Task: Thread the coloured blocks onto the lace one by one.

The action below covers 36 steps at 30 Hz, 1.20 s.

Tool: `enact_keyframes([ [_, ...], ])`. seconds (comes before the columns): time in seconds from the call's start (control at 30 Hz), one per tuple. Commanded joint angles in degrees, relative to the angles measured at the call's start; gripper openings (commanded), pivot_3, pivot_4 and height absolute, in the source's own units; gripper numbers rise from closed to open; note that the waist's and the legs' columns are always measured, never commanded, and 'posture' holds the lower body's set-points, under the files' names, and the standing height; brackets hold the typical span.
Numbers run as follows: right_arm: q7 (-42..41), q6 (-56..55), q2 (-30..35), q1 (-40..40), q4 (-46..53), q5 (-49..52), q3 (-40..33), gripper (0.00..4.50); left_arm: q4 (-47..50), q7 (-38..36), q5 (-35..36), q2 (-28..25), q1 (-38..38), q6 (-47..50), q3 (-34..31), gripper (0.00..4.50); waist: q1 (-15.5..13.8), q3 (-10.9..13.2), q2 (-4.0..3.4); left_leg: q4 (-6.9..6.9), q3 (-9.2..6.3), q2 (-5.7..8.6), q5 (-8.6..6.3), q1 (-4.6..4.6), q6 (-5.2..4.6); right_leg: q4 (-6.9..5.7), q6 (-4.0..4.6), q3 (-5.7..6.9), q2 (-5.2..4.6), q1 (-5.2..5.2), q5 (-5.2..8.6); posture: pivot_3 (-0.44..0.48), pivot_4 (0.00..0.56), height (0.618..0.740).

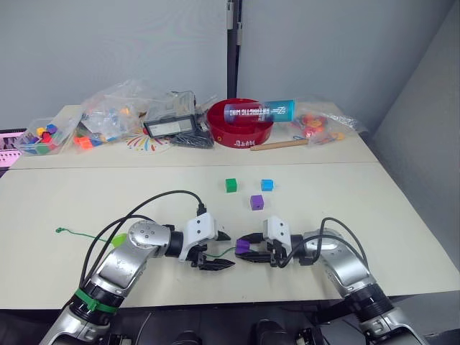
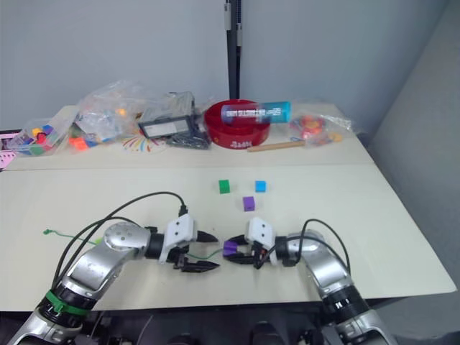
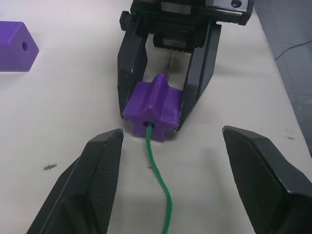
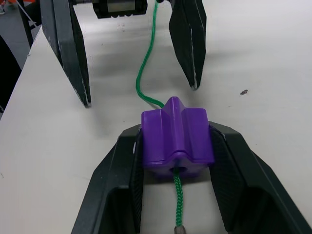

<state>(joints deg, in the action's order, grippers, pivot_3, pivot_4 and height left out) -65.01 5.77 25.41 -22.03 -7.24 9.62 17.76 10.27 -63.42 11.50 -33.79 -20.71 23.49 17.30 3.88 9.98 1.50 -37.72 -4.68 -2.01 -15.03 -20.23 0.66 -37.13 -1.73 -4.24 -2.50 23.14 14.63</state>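
My right gripper (image 1: 244,249) is shut on a purple block (image 4: 178,139) just above the table's front. The green lace (image 4: 146,73) runs through the block's hole, and its pale tip (image 4: 179,229) pokes out on my right gripper's side. Facing it, my left gripper (image 1: 228,249) stands open, its fingers (image 3: 83,185) on either side of the lace and not touching it. The lace trails off to the left end (image 1: 62,231). A dark green block (image 1: 231,185), a blue block (image 1: 267,185) and a second purple block (image 1: 256,203) lie mid-table. A lime green block (image 1: 118,239) peeks out beside my left arm.
Along the table's far edge stand a red bowl (image 1: 241,123) with a blue tube (image 1: 259,111) across it, bags of mixed toy pieces (image 1: 108,115), a black device (image 1: 172,126) and a wooden stick (image 1: 279,145). The table's front edge is just in front of both grippers.
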Motion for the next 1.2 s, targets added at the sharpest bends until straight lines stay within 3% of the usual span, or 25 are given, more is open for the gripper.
enact_keyframes([
  [0.03,-0.34,2.77,0.68,1.07,-0.43,-1.02,1.34,2.71,-0.65,0.30,-0.57,1.12,-1.77,-2.08,0.92,3.45,-0.07,0.00,0.00,0.00,0.00,0.00,0.00,-0.01,0.00,0.00,0.00,0.01,0.00,0.00,0.00,0.000,0.150,0.740],
  [0.2,-0.34,5.01,2.46,1.41,4.60,1.21,-1.33,4.47,-3.16,-0.55,-0.91,1.94,-3.14,-3.64,1.87,3.45,-0.09,0.00,0.00,0.00,0.00,0.01,0.00,-0.05,0.00,0.02,0.03,0.00,-0.01,0.02,-0.02,0.000,0.150,0.740],
  [0.57,1.95,11.16,11.64,7.10,17.12,4.16,-8.94,4.47,-12.73,-3.71,-2.74,6.55,-7.77,-9.91,5.40,3.45,-1.60,0.06,-0.05,-0.03,0.00,0.08,-0.02,-0.26,-0.02,0.14,0.11,0.02,-0.08,0.11,-0.07,0.000,0.150,0.740],
  [0.87,3.99,12.55,13.88,11.46,21.72,4.61,-10.46,4.47,-20.08,-5.86,-4.99,9.48,-10.72,-15.21,6.88,3.45,-1.40,0.07,-0.05,-0.03,0.01,0.08,-0.03,-0.25,-0.04,0.13,-0.02,0.02,-0.07,0.10,0.01,0.000,0.150,0.740],
  [1.1,4.80,10.28,14.22,12.56,19.87,2.21,-9.09,4.50,-22.30,-6.03,-6.07,10.45,-11.44,-17.29,6.84,1.39,-1.51,0.07,-0.05,-0.03,0.01,0.09,-0.03,-0.26,-0.04,0.14,-0.08,0.02,-0.08,0.10,0.04,0.000,0.150,0.740],
  [1.2,4.59,9.16,14.54,13.00,18.58,1.34,-8.91,4.50,-21.92,-6.59,-6.22,10.33,-11.28,-17.38,6.90,1.38,-1.51,0.07,-0.05,-0.03,0.01,0.09,-0.03,-0.26,-0.04,0.15,-0.07,0.02,-0.08,0.10,0.04,0.000,0.150,0.740],
])
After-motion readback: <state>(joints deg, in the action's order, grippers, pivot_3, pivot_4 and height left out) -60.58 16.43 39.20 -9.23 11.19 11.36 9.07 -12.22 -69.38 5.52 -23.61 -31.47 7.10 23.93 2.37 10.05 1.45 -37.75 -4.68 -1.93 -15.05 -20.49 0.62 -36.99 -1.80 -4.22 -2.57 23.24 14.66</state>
